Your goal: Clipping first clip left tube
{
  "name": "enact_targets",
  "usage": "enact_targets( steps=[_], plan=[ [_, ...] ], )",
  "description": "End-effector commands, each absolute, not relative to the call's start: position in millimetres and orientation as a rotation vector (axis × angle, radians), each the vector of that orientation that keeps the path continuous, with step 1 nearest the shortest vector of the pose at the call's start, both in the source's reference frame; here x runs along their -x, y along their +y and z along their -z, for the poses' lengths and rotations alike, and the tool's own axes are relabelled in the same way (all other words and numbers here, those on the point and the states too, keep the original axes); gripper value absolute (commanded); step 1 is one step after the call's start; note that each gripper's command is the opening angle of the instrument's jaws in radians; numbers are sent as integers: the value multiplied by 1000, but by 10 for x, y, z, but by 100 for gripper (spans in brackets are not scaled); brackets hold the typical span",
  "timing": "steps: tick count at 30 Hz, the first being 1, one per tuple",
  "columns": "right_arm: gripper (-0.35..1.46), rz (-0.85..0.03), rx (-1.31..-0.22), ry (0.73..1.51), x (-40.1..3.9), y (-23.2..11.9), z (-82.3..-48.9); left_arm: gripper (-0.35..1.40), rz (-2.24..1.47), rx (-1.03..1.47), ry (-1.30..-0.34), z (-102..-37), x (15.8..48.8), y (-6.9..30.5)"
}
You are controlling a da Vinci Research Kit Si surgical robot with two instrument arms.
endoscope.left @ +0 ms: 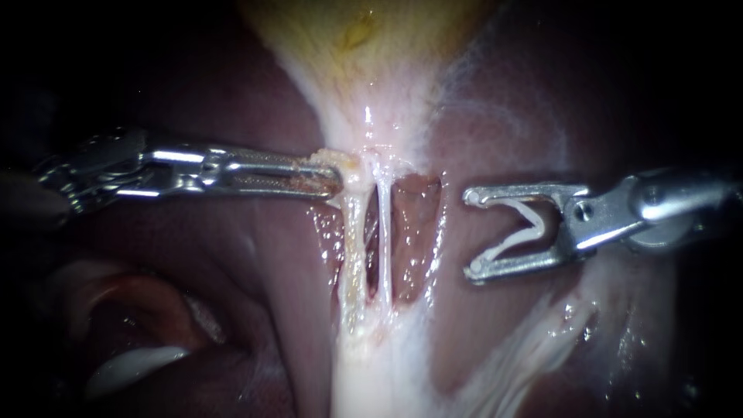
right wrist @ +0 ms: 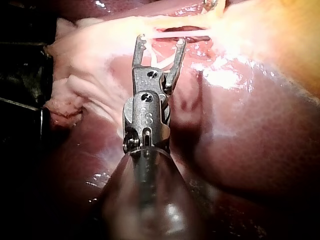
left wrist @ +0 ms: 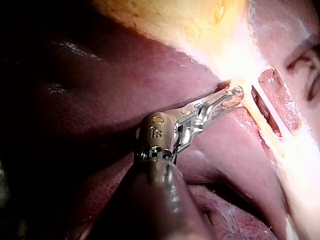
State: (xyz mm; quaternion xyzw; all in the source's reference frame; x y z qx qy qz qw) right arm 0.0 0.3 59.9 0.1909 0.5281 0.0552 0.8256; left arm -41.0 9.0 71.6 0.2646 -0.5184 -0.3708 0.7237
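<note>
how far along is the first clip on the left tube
Done: the left instrument has its jaws shut on tissue above the tubes. In hand: the right instrument carries an open clip in its jaws, clear of both tubes. Left: reaching the left tube, which bears no clip yet, and closing the clip there.
</note>
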Motion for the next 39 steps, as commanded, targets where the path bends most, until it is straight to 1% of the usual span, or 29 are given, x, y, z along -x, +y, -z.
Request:
enact_targets(
  steps=[1,7,12,19,23,26,32,39],
  plan=[
    [47,-117,-406,1122,0,3,-599,-35,818,-584,-1144,-716,410,90],
    [47,-123,-409,1121,0,3,-598,-35,821,-590,-1144,-714,406,90],
    [47,-123,-409,1121,0,3,-598,-35,818,-597,-1144,-709,397,90],
    [47,-123,-409,1121,0,3,-598,-35,821,-605,-1142,-686,373,93],
    [47,-123,-409,1121,0,3,-599,-35,839,-599,-1155,-664,354,97],
    [47,-123,-409,1121,-1,3,-599,-35,853,-603,-1179,-645,346,106],
    [47,-123,-408,1121,-1,3,-599,-35,869,-610,-1197,-628,344,109],
    [47,-129,-411,1120,-3,4,-599,-35,870,-610,-1197,-626,345,108]
  ],
)
